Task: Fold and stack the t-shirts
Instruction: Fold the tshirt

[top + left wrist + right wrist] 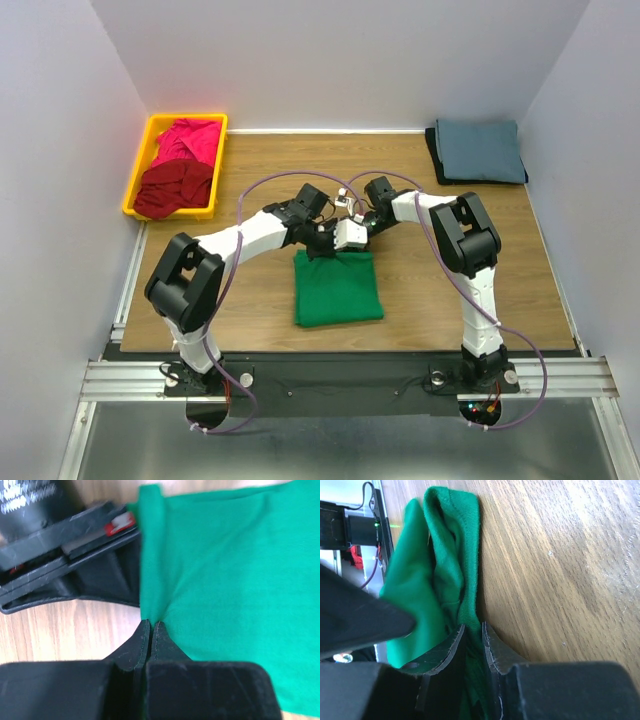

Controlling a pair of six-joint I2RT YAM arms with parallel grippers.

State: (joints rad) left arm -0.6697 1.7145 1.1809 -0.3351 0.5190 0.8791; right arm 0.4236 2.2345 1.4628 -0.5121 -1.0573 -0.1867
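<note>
A bright green t-shirt (338, 290) lies folded on the wooden table near the middle. My left gripper (322, 248) is shut on its far edge, the cloth (225, 565) pinched between the fingertips. My right gripper (352, 245) is shut on the same far edge, right beside the left one, with green cloth (455, 565) bunched between its jaws. A slate blue-grey shirt (478, 150) lies folded on a black one (436, 160) at the back right. The magenta pink shirt (186, 140) and the dark red shirt (174, 190) lie crumpled in the yellow bin.
The yellow plastic bin (140, 165) stands at the back left corner of the table. White walls close in the table on three sides. The metal rail (340, 380) with both arm bases runs along the near edge.
</note>
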